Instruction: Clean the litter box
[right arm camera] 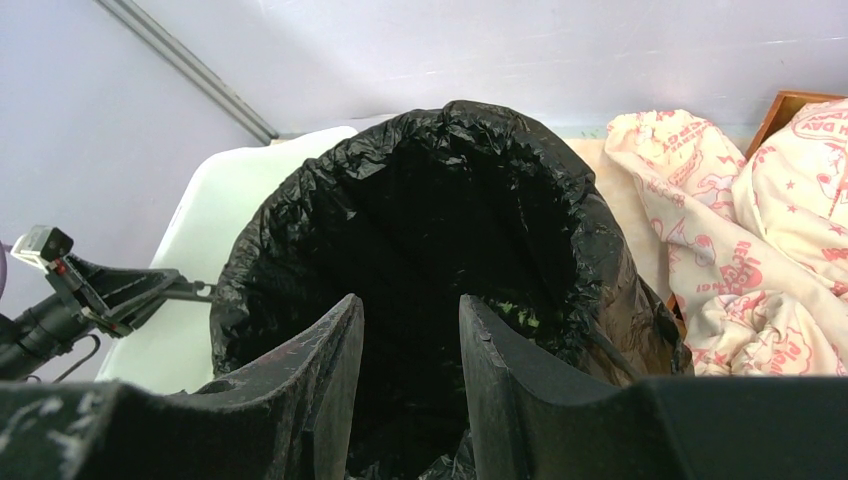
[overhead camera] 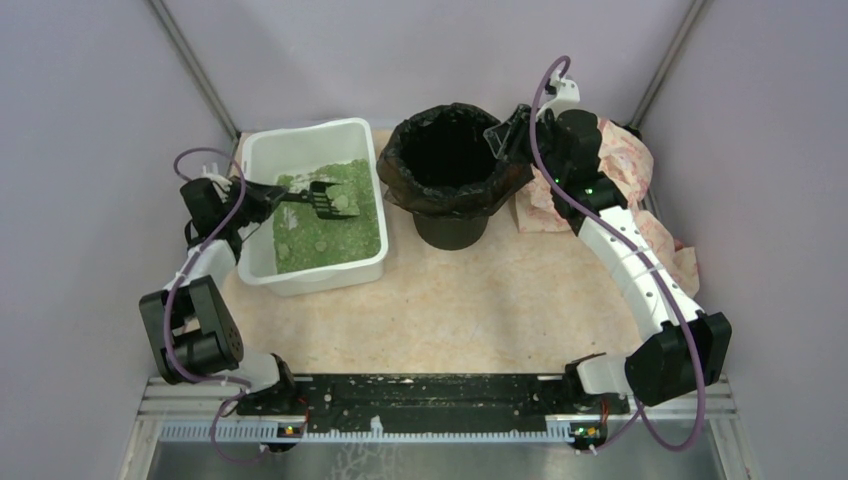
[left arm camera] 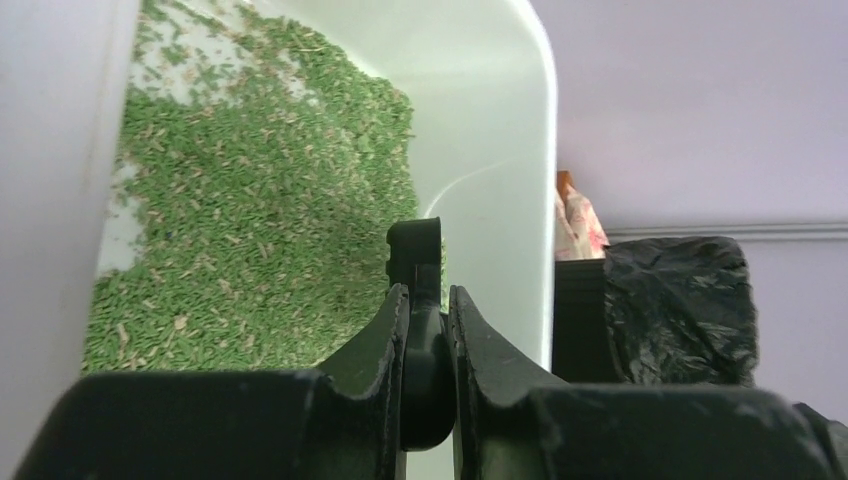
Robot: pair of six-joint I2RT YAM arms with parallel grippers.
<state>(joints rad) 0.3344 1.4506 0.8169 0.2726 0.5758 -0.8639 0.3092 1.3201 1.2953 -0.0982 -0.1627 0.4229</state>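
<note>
The litter box (overhead camera: 300,137) is a white tub at the back left, part filled with green litter (overhead camera: 335,225). My left gripper (overhead camera: 262,198) reaches in over its left wall, shut on the handle of a black slotted scoop (overhead camera: 322,200) whose head lies over the litter. In the left wrist view the fingertips (left arm camera: 428,292) pinch the scoop handle (left arm camera: 416,250) above the litter (left arm camera: 260,220). My right gripper (overhead camera: 505,135) hovers at the far right rim of the black-bagged bin (overhead camera: 400,170). It stands open (right arm camera: 410,302), looking into the dark bin (right arm camera: 560,190), with nothing between the fingers.
The round bin stands just right of the litter box (right arm camera: 200,250). A pink-printed white cloth (overhead camera: 630,165) is bunched behind the right arm and is also in the right wrist view (right arm camera: 760,240). Purple walls close in the back and both sides.
</note>
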